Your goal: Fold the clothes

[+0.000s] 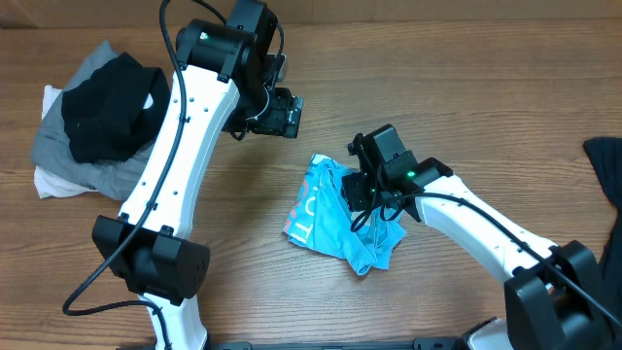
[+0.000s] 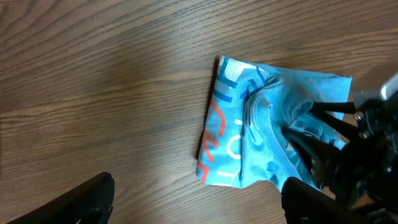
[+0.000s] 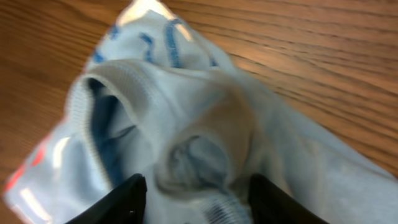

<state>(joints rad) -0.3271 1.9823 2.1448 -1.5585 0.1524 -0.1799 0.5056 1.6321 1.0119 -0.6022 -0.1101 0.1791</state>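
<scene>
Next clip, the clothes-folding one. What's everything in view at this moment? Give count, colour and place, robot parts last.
T-shirt: one, sky blue with white and red print, crumpled at the table's centre.
Pile of clothes: one heap, black on top of grey and white, at the table's left end.
Dark garment: one, black or very dark, at the right edge, partly cut off by the frame.
Table: one, brown wood grain, under everything.
Left gripper: one, black, open and holding nothing, over bare wood beyond the T-shirt.
Right gripper: one, black, straddling a bunch of the T-shirt's fabric; whether it pinches cannot be told.
</scene>
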